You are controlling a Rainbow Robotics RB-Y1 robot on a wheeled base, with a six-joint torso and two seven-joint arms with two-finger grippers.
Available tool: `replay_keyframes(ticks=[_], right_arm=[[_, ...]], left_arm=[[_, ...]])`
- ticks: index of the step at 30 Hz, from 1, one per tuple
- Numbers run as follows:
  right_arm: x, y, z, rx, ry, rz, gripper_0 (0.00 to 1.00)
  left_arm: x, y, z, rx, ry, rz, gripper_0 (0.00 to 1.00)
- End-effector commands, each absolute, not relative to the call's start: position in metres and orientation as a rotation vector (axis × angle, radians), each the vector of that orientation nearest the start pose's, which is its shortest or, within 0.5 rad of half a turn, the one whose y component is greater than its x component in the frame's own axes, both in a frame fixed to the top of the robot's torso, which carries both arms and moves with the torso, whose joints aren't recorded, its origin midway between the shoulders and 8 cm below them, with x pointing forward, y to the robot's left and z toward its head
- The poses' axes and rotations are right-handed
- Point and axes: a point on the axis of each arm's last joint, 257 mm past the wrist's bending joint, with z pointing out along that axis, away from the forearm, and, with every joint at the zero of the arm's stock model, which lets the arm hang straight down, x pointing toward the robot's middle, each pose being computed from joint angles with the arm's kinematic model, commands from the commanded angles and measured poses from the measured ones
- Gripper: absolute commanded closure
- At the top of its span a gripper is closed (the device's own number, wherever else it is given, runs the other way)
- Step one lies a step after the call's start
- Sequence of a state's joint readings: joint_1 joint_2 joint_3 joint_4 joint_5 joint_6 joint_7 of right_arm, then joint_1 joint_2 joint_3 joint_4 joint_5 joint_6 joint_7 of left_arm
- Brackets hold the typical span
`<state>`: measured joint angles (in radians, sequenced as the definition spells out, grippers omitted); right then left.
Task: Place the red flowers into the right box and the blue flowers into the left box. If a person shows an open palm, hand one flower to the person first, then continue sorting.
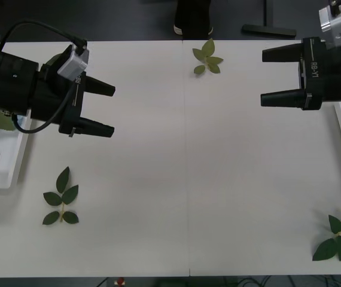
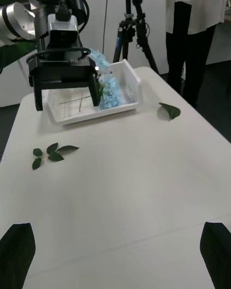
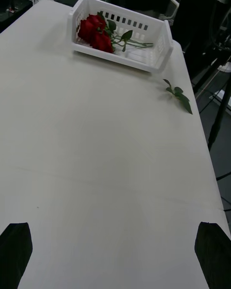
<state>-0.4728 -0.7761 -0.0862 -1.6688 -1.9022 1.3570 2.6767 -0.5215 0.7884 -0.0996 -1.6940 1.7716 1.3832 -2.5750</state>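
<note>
Front view first: both arms hang over the white tabletop, left end effector on the left side, right end effector on the right, each with jaws spread wide and holding nothing. Between them it's just bare surface, plus three loose leaf sprigs: one near the far edge, one front left, one front right. No flowers lying out to grab, so my read is the sorting is basically done.

Right wrist view: the left box sits at the tabletop's end with the blue flowers inside, partly hidden by the left end effector hanging in front of it. A person stands past the corner next to a tripod; I can't see any open palm, so no handover seems called for.

Left wrist view: the right box holds the red flowers, stems lying across its floor.

Next move, I'd guess, is just to wait and watch for a palm. The sprigs aren't in anyone's way.
</note>
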Motion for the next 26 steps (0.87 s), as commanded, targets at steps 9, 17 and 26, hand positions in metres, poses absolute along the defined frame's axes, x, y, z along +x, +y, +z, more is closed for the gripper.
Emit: replay_keyframes(ticks=[9, 17, 26], right_arm=[[0.431, -0.151, -0.039, -1.407, 1.411, 0.659, 0.0], [0.432, -0.152, -0.041, -1.407, 1.415, 0.651, 0.0], [0.432, -0.152, -0.041, -1.407, 1.415, 0.651, 0.0]], left_arm=[[0.412, 0.104, -0.087, 1.395, 1.553, -0.756, 0.02], [0.414, 0.101, -0.085, 1.365, 1.562, -0.768, 0.02], [0.414, 0.103, -0.085, 1.362, 1.565, -0.767, 0.02]])
